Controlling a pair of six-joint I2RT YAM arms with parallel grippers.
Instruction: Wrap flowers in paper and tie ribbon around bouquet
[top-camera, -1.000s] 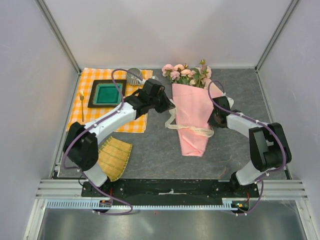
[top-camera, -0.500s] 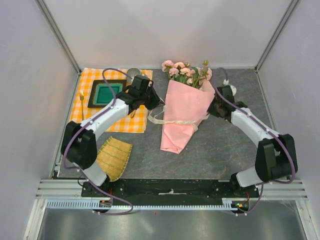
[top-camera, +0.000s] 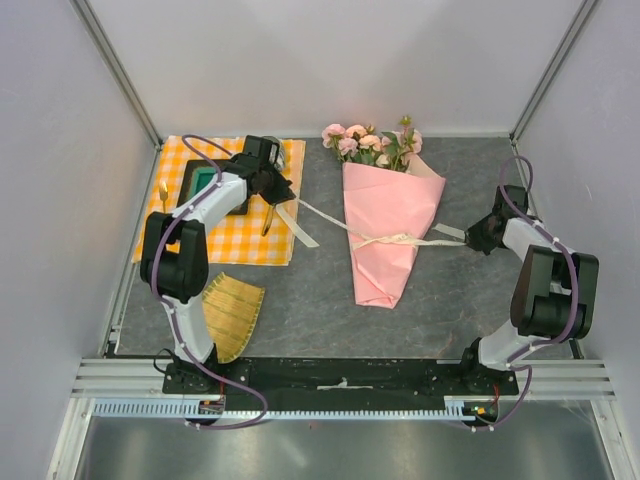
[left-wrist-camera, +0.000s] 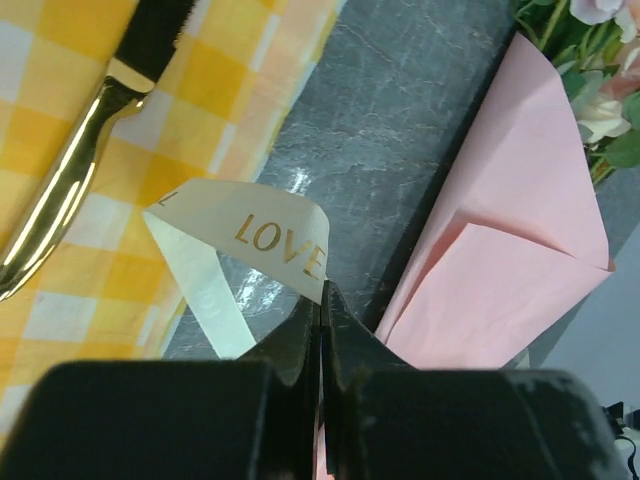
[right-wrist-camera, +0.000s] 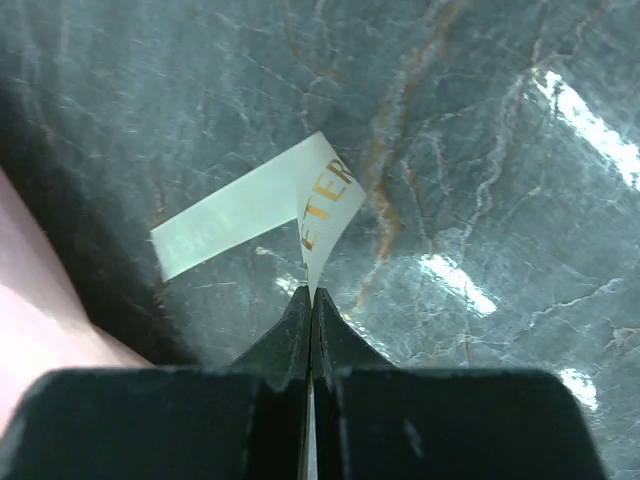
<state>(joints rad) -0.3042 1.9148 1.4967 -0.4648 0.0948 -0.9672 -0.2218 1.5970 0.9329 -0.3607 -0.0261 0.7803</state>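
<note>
Arms spread wide; left claw (top-camera: 273, 186) and right claw (top-camera: 471, 239) pinched shut.

The paper (top-camera: 385, 215) is plain pink; the flowers (top-camera: 368, 143) are paler pink over green leaves. The ribbon (left-wrist-camera: 270, 232) is cream with gold lettering — "LOVE". The cloth (top-camera: 240, 240) is orange-and-white checked, the mat (top-camera: 232, 310) yellow-green, seemingly woven — the table (top-camera: 320, 290) dark grey, marbled.

This is a robot test cell in a lab, not a home. Plain white panels (top-camera: 330, 60) set in aluminium posts (top-camera: 117, 65) box in a grey stone-look bench (top-camera: 310, 300) on three sides. The left arm (top-camera: 215, 195) and the right arm (top-camera: 545, 290) are bolted to a black plate (top-camera: 340, 373) on a metal rail (top-camera: 300, 408) along the bench's near edge.
</note>
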